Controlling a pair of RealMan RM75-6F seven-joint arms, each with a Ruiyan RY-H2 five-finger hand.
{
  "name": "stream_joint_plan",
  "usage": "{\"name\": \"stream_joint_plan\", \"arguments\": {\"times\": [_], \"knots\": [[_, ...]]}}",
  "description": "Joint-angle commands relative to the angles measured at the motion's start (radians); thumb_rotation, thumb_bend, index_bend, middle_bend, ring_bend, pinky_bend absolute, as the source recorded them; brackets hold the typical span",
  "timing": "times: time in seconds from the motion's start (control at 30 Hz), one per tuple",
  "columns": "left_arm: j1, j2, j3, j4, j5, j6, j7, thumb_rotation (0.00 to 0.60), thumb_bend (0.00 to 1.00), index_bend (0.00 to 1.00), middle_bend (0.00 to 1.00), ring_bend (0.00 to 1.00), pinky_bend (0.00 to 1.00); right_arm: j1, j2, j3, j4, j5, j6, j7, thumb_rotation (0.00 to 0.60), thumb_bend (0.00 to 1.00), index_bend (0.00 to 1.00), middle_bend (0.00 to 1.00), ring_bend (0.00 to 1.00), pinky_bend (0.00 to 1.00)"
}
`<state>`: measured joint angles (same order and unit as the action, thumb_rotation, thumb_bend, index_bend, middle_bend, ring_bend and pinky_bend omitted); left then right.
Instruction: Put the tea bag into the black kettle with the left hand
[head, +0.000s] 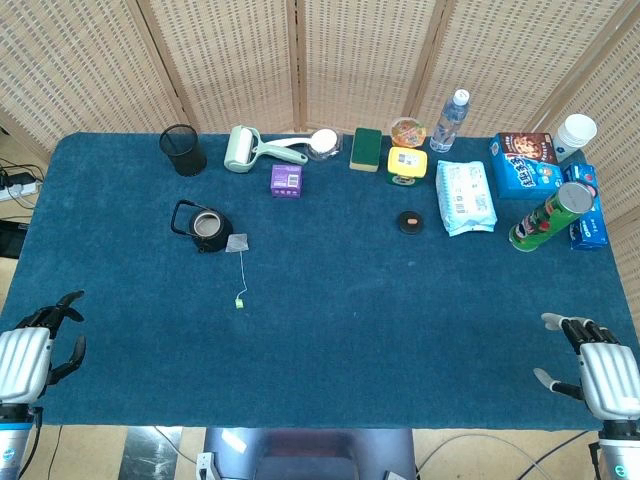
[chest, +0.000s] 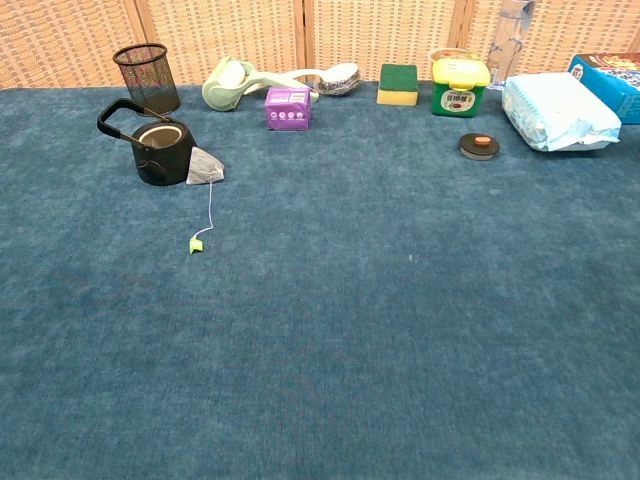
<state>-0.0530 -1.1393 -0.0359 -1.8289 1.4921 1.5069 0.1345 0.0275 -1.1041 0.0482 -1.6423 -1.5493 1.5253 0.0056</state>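
Note:
The black kettle (head: 205, 226) (chest: 160, 147) stands lidless on the blue cloth at the left, its handle to the far left. A grey pyramid tea bag (head: 238, 243) (chest: 205, 167) leans against the kettle's right side. Its white string runs toward me and ends in a yellow-green tag (head: 240, 301) (chest: 197, 243). My left hand (head: 38, 346) hovers half open at the near left corner, well short of the kettle. My right hand (head: 594, 366) hovers open at the near right corner. Neither hand shows in the chest view.
A black mesh cup (head: 183, 149), lint roller (head: 245, 150), purple box (head: 286, 180), bowl (head: 325, 143) and green sponge (head: 366, 149) line the back. A small round lid (head: 411, 221), wipes pack (head: 465, 197), snack boxes (head: 525, 163) and chip can (head: 550, 217) sit at the right.

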Motion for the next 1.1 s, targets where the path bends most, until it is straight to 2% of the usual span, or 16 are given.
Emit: {"name": "stream_joint_plan", "arguments": {"times": [0.03, 0.63, 0.8, 0.93, 1.0, 1.1], "knots": [[-0.003, -0.005, 0.0, 0.004, -0.006, -0.007, 0.002, 0.6, 0.53, 0.17, 0.39, 0.29, 0.36, 0.004, -0.001, 0.002, 0.001, 0.004, -0.006, -0.001, 0.6, 0.1, 0.26, 0.37, 0.29, 0.34], [-0.017, 0.031, -0.014, -0.017, 0.007, -0.001, 0.022, 0.6, 0.53, 0.16, 0.39, 0.29, 0.36, -0.012, 0.01, -0.001, -0.01, -0.003, 0.027, 0.007, 0.6, 0.1, 0.26, 0.37, 0.29, 0.34], [-0.044, 0.087, -0.018, -0.032, -0.006, -0.046, 0.116, 0.6, 0.42, 0.17, 0.39, 0.29, 0.37, -0.016, 0.009, -0.005, -0.007, -0.01, 0.035, 0.018, 0.6, 0.1, 0.26, 0.37, 0.3, 0.34], [-0.1, 0.137, -0.036, -0.051, -0.024, -0.123, 0.178, 0.6, 0.37, 0.16, 0.39, 0.3, 0.42, -0.024, 0.011, -0.006, -0.001, -0.01, 0.046, 0.031, 0.6, 0.1, 0.26, 0.37, 0.3, 0.34], [-0.124, 0.143, -0.046, -0.052, -0.024, -0.146, 0.203, 0.6, 0.36, 0.18, 0.42, 0.36, 0.48, -0.026, 0.012, -0.007, 0.002, -0.01, 0.047, 0.035, 0.6, 0.1, 0.26, 0.37, 0.3, 0.34], [-0.167, 0.149, -0.059, -0.054, -0.033, -0.196, 0.243, 0.6, 0.35, 0.22, 0.51, 0.47, 0.6, -0.03, 0.012, -0.009, 0.005, -0.009, 0.049, 0.042, 0.6, 0.1, 0.26, 0.37, 0.3, 0.35]]}}
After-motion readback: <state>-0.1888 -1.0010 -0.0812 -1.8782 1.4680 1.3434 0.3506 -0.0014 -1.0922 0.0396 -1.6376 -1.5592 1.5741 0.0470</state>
